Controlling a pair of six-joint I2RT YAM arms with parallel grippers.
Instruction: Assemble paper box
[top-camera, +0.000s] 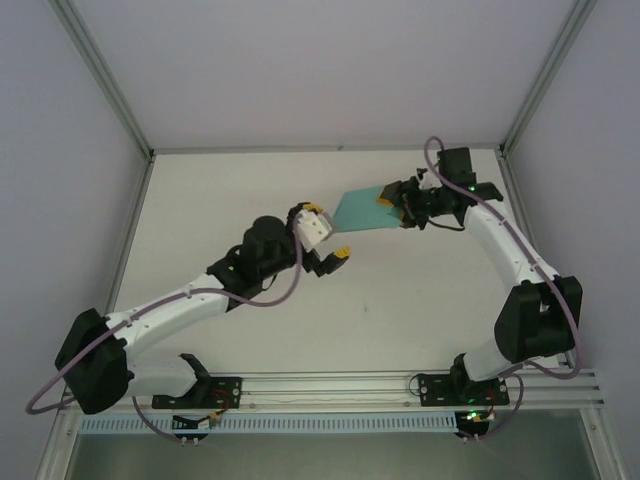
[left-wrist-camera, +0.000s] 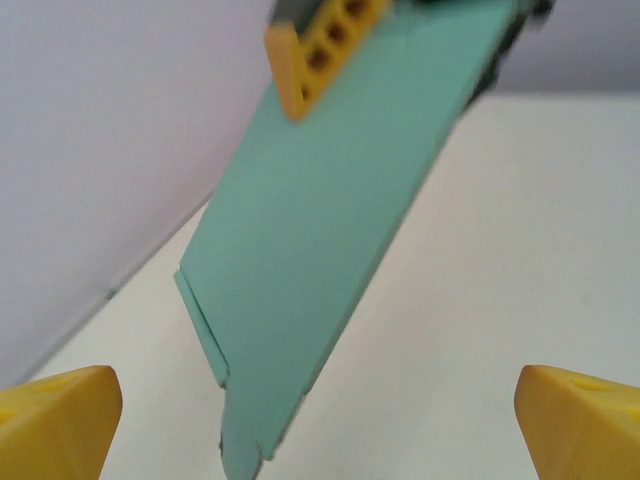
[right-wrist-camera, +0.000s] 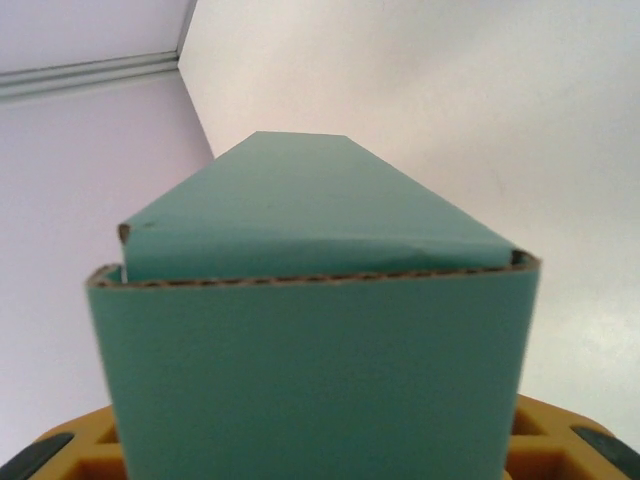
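Observation:
The paper box (top-camera: 358, 208) is a slim teal-green folded piece, held off the table at the back right of centre. My right gripper (top-camera: 396, 208) is shut on its right end. In the right wrist view the box (right-wrist-camera: 310, 340) stands between the yellow fingers (right-wrist-camera: 545, 440), with a folded flap edge facing the camera. My left gripper (top-camera: 330, 232) is open, just left of and below the box and apart from it. The left wrist view shows the box (left-wrist-camera: 330, 230) slanting down between the wide-set yellow fingertips (left-wrist-camera: 55, 420), with a right gripper finger (left-wrist-camera: 320, 50) on its upper end.
The white table (top-camera: 400, 310) is bare in front of both grippers. Grey walls and a metal frame (top-camera: 110, 90) close off the back and sides. A rail (top-camera: 330, 385) with the arm bases runs along the near edge.

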